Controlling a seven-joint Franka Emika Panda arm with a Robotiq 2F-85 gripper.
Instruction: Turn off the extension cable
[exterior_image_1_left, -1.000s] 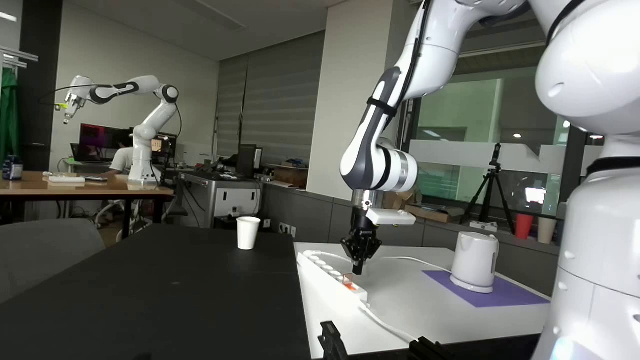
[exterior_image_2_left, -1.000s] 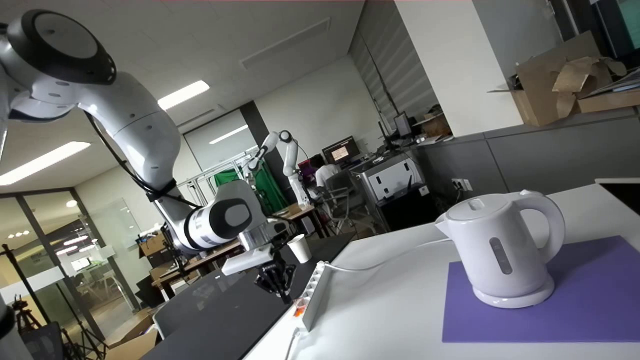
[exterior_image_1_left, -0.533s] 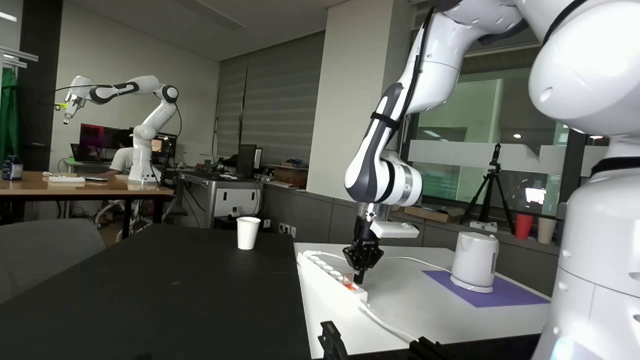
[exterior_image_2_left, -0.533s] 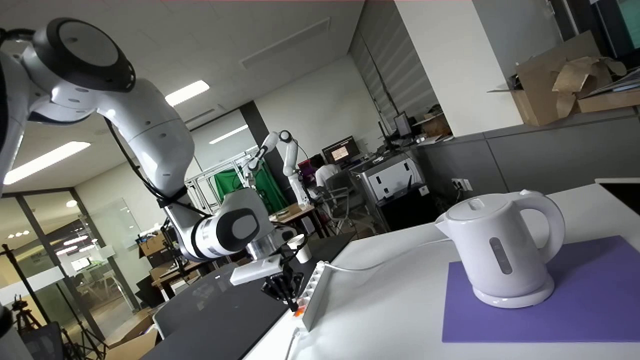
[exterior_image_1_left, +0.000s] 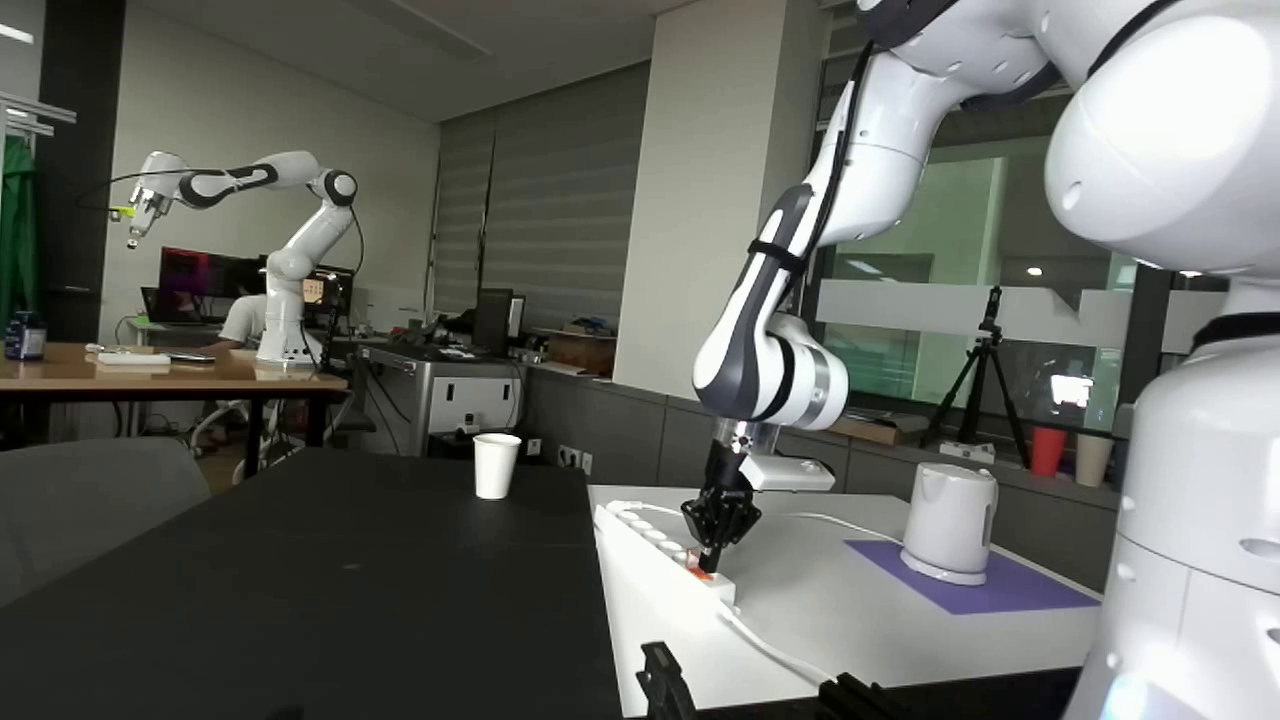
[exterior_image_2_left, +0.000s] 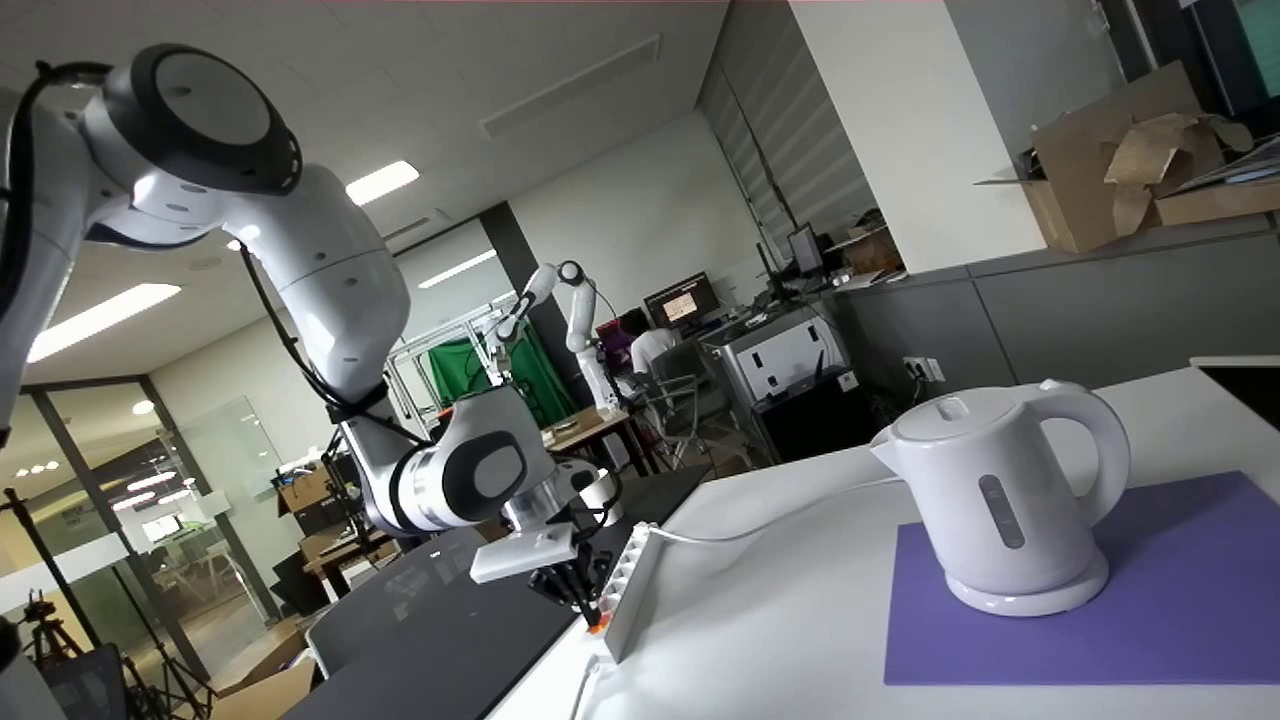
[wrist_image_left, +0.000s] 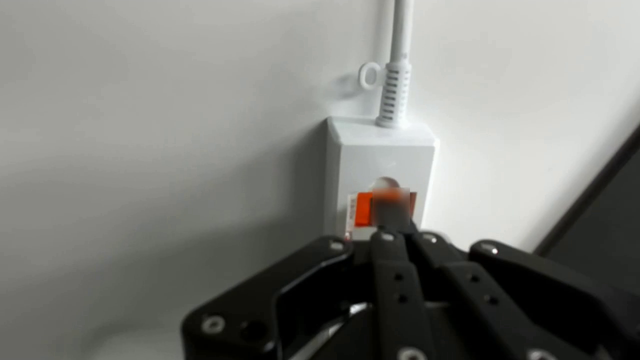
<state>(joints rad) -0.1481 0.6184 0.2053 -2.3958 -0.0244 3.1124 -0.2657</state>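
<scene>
"Where does the extension cable (wrist_image_left: 382, 159) lie from you?"

"Right under my hand (exterior_image_1_left: 709, 564), on the white tabletop (wrist_image_left: 150, 125). The orange switch (wrist_image_left: 363, 210) is what I'm lined up over."

"Holding anything?"

"Nothing I can see. My fingers (exterior_image_2_left: 589, 608) are closed, side by side into one narrow point. The wrist view blurs their ends, so whether they touch the switch I can't say."

"Which way does it run?"

"In the wrist view, lengthwise from the cord (wrist_image_left: 401, 30) at the top to somewhere beneath me. The switch sits near the cord end; in an exterior view the sockets (exterior_image_1_left: 655, 537) line up beyond it."

"So what does the press turn on?"

"Left and right across that body, I think. In the wrist view more orange shows left of my fingers than right, so I'm over the right part. If it's a rocker, the half I push decides everything, and from here I can't make out which half means off. I judge the task one push from done: short, straight down, no sliding toward the sockets."
</scene>
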